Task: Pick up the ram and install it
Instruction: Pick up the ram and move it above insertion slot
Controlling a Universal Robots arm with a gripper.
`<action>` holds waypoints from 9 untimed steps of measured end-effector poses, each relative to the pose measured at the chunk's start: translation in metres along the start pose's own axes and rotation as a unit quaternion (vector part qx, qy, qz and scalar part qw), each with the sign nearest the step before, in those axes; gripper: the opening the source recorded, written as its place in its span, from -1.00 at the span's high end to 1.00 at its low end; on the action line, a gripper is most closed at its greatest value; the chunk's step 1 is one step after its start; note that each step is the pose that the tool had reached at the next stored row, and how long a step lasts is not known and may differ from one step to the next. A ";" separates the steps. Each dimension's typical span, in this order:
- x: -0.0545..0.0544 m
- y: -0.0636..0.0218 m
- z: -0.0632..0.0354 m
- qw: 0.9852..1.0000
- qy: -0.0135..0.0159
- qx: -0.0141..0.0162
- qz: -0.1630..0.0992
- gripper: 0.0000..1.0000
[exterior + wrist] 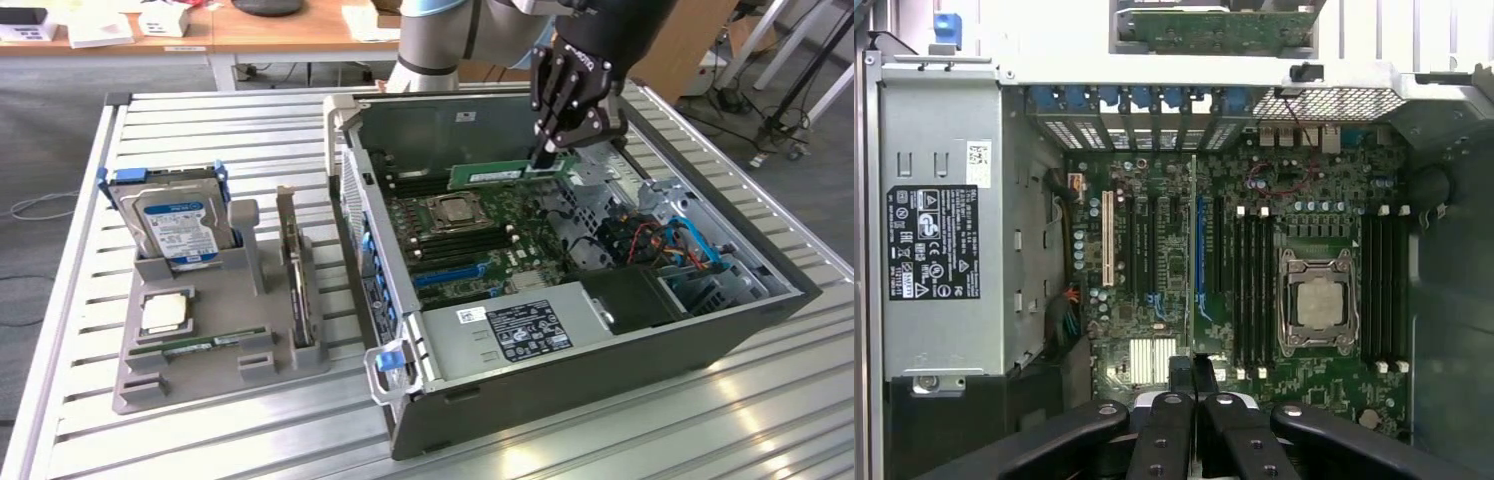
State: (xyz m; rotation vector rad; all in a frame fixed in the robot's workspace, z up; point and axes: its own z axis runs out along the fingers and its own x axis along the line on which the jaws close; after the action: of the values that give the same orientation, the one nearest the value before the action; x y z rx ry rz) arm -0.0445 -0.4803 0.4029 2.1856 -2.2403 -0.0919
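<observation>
Green circuit board, thin and long: that is the ram (489,175), and in the exterior view I see it held on edge, inside the open computer case (747,310), hanging above the motherboard (514,245) on the near side of the processor socket (461,211), towards the power supply. My tool (551,152) is closed on it, pinching the end farthest from the socket's far corner, on the exterior view's right, so most of the stick juts out unsupported. In the wrist view the tool (1192,376) looks straight down the ram (1193,250), which shows as a narrow strip running away from the fingers, beside the socket (1316,300), with a bank of black memory slots (1252,290) between the two. I judge the stick light and stiff, yet brittle if bent or twisted. Its flat faces carry chips, and I expect contacts along the lower edge, so I would want hold only on the bare edges and ends. With a grip at one end it could pivot, and seating pressure there would land unevenly.
</observation>
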 end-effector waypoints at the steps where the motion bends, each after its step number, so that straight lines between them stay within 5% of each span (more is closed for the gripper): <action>1: -0.001 0.0000 0.0003 1.000 0.000 0.000 0.000 0.76; 9: -0.017 0.0003 0.0025 1.000 -0.003 0.000 0.000 0.76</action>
State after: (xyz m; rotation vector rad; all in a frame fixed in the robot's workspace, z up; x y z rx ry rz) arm -0.0445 -0.4636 0.4009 2.1889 -2.2432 -0.0995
